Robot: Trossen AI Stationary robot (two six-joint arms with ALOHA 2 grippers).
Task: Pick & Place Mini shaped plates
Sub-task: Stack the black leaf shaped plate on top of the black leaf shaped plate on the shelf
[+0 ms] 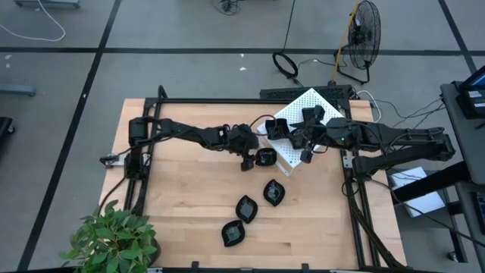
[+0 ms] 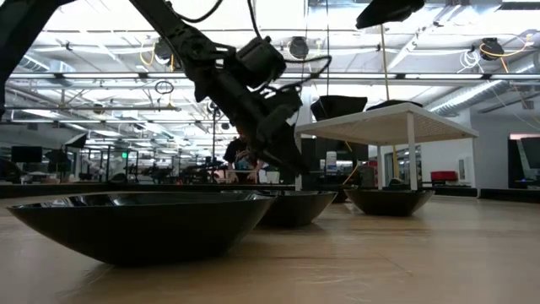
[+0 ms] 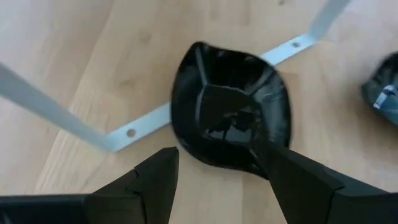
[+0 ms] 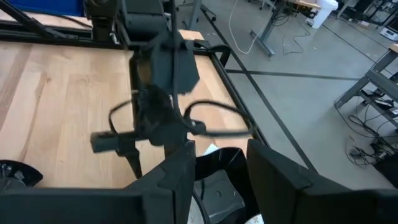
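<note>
Black glossy dish [image 3: 231,112] is lying on the wooden table [image 1: 189,197] beside the white box [image 1: 299,125], the left gripper [image 3: 217,180] hovering over it with fingers apart, while the right gripper [image 4: 221,165] is hanging above the box, its grip unclear.

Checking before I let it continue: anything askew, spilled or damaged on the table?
Nothing looks spilled or broken. The white box sits turned at an angle near the table's far right corner. Three plates lie loose in a diagonal row; a fourth plate sits by the box under the open left gripper.
</note>
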